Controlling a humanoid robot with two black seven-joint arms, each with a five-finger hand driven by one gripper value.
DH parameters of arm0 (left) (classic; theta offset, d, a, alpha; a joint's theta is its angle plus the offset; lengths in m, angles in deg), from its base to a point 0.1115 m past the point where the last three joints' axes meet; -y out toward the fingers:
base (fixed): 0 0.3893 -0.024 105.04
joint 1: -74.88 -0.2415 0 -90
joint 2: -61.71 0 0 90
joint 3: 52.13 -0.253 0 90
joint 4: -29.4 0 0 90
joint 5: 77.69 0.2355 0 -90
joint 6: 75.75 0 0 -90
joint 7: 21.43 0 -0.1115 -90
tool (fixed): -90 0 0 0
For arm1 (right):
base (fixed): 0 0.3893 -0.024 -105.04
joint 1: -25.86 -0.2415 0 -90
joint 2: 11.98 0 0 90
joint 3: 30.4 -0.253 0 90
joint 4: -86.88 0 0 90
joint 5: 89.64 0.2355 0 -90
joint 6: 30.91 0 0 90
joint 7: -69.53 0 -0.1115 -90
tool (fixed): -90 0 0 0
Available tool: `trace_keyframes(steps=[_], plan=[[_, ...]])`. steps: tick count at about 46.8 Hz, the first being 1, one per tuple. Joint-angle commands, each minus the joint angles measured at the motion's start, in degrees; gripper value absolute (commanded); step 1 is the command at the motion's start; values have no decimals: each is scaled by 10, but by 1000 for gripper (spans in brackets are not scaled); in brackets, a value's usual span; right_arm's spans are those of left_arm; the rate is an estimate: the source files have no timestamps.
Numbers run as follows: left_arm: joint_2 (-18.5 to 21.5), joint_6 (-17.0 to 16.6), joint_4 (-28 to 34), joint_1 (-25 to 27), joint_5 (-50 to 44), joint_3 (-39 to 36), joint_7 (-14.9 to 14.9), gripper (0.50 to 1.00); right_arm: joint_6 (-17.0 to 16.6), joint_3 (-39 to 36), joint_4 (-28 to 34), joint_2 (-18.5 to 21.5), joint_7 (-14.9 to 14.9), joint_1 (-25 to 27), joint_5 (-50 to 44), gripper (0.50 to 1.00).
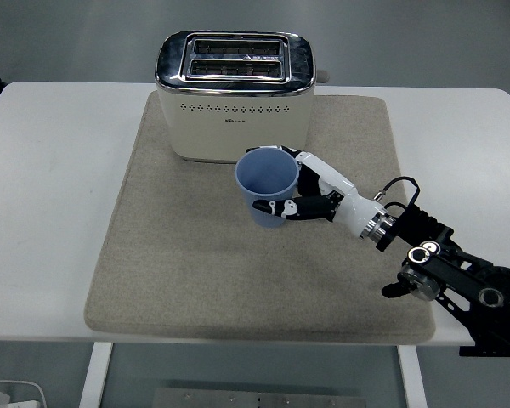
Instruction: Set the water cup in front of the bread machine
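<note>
White tabletop (51,212) filled most of the frame, with a grey-beige felt mat (178,272) spread over its middle, running from just behind the bread machine down almost to the near edge at the bottom

In the upper centre of the frame, the cream bread machine (235,98) stood on the back part of the mat, its chrome top showing 2 slots and a row of small holes across its front face; a pale knob stuck out at its upper right side

Just below and slightly right of the machine's front face, in the middle of the frame, was the water cup (267,186), light blue, upright, mouth open toward the camera and nothing visible inside. Its rim overlapped the lower right corner of the machine in the picture; whether it rested on the mat or was held just above it could not be told

The right hand (313,195) was closed around the cup from the right, white-and-black fingers (276,206) wrapped across the near side of the wall and others curled behind the far side. The white wrist led down and to the right into the black arm (459,285), which crossed the mat's lower right corner and left the frame at the lower right edge
</note>
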Motion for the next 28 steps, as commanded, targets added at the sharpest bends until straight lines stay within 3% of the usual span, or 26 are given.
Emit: trace_keyframes(steps=[1, 28], plan=[[0, 0, 0, 0, 0, 0, 0, 1000, 4, 10, 14, 14, -3, -7, 1, 664], [0, 0, 0, 0, 0, -1, 0, 1000, 22, 23, 38, 82, -3, -10, -1, 672]])
